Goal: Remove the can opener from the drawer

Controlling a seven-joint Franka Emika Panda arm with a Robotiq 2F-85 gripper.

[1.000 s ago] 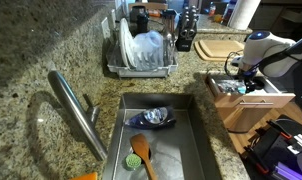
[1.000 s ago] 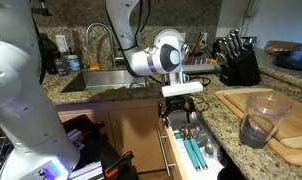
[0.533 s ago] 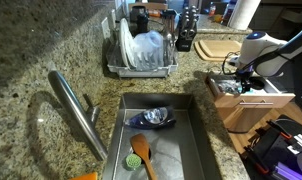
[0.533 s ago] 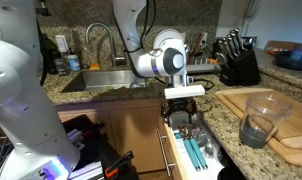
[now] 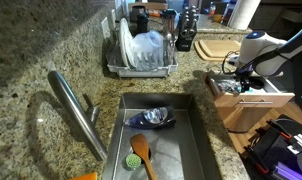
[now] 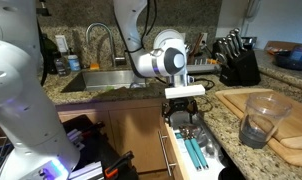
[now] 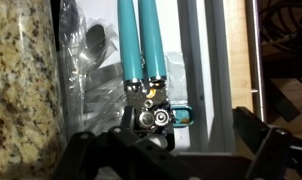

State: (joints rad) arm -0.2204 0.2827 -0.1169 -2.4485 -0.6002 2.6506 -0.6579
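Note:
The can opener (image 7: 142, 45) has two teal handles and a metal head (image 7: 151, 113). It lies in the white inside of the open drawer (image 7: 216, 60). My gripper (image 7: 176, 152) is open, and its dark fingers (image 7: 263, 150) stand on either side of the head, just above it. In both exterior views the gripper (image 6: 181, 110) (image 5: 241, 80) hangs over the pulled-out drawer (image 6: 177, 155) (image 5: 259, 103), and the teal handles (image 6: 194, 152) show below it.
A steel sink (image 5: 196, 140) holds a blue plastic package (image 5: 154, 117) and a wooden spatula (image 5: 141, 152). Around it are a faucet (image 5: 76, 110), a dish rack (image 5: 141, 50), a knife block (image 6: 234, 60), and a cutting board (image 6: 281, 130) with a glass (image 6: 259, 115). The granite counter edge (image 7: 26, 90) is beside the drawer.
The gripper has come down slightly toward the drawer and shifted a little. The can opener has not moved.

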